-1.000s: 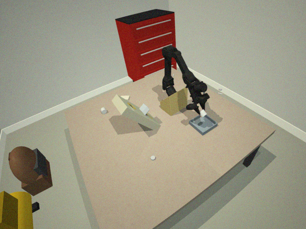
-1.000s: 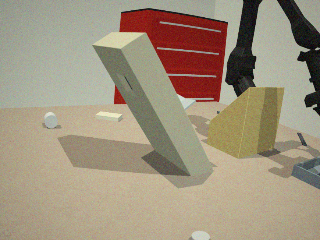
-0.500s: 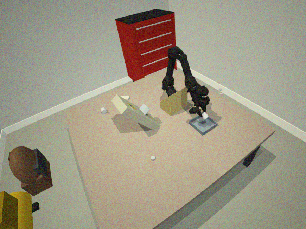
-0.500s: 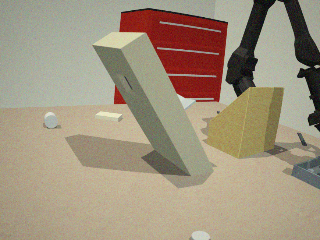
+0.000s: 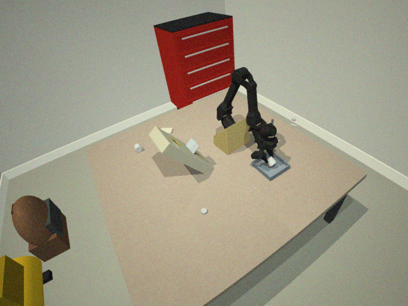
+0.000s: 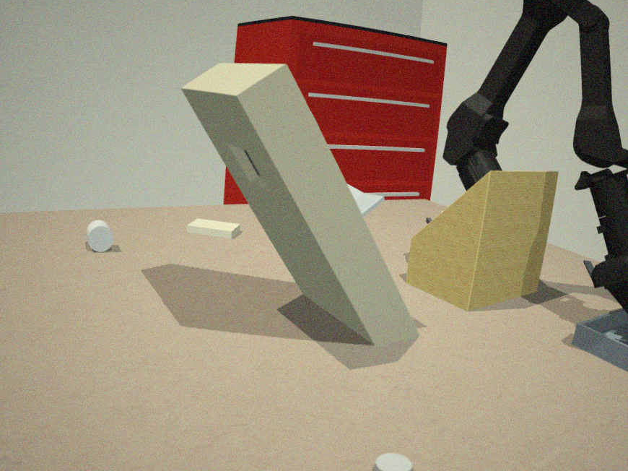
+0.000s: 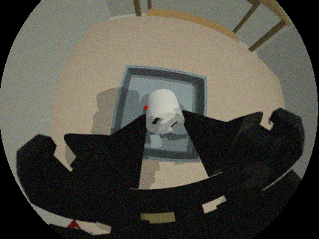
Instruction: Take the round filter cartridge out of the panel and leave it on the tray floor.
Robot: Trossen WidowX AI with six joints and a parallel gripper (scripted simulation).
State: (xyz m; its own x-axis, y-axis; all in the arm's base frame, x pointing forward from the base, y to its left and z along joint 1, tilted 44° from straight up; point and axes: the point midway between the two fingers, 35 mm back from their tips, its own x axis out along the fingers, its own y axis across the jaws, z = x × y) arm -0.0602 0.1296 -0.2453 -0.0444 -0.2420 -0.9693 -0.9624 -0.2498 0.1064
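Left to right, the one service panel [image 5: 183,151] [image 6: 319,204] leans with its socket mostly hidden, two white cylinders [image 5: 138,147] [image 6: 99,235] and [image 5: 203,210] [image 6: 393,462] lie apart, the latter cut off in the exterior view, and one part-open gripper [image 5: 268,158] [image 7: 163,115] grasps the single filter cartridge [image 5: 271,161] [image 7: 164,109] over the one tray [image 5: 271,178] [image 6: 599,341] [image 7: 203,97], contact unclear.

A tan wedge [image 5: 234,137] [image 6: 471,240] stands near the hand [image 5: 269,158] [image 7: 164,118]. Well apart from the hand, a red cabinet [image 5: 166,64] [image 6: 267,52] with four pale handles rises against the wall. A white cylinder [image 5: 138,148] [image 6: 99,235] lies on its side, far from the hand, with a cream block [image 5: 167,130] [image 6: 213,228] somewhat nearer it. A white disc [image 5: 203,210] [image 6: 393,462] lies flat, away from the hand. Farther off are a brown ball [image 5: 30,219] and something yellow [image 5: 33,275], perhaps a cylinder with a block, cut off by the top view's edge.
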